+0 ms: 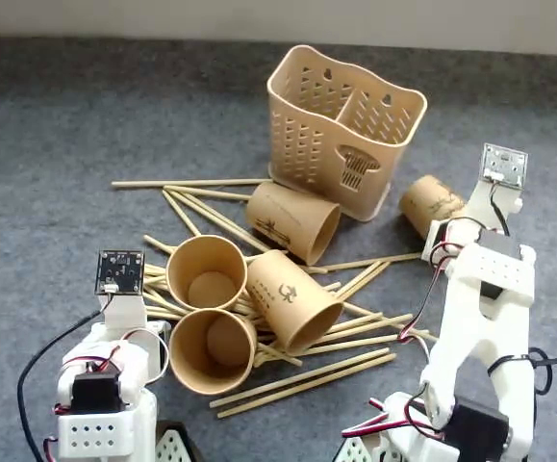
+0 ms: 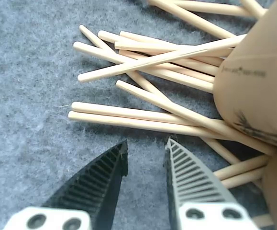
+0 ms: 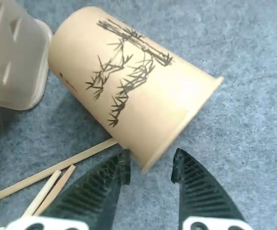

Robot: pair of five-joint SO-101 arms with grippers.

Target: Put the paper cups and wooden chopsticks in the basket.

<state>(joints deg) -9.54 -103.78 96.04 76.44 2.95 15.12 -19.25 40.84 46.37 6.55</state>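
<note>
Five paper cups (image 1: 292,300) lie on their sides or mouth-up among scattered wooden chopsticks (image 1: 307,377) mid-table (image 1: 57,144), four clustered, one apart just beside the basket (image 1: 345,130), which stands upright toward the far edge; in the left wrist view, the left gripper (image 2: 146,143) hangs with jaws spread over bare table, near the chopsticks and touching none; in the right wrist view, the right gripper (image 3: 152,153) is spread, the lone cup (image 3: 128,96) lying with its rim between the tips, unpinched, its base just beside the basket.
</note>
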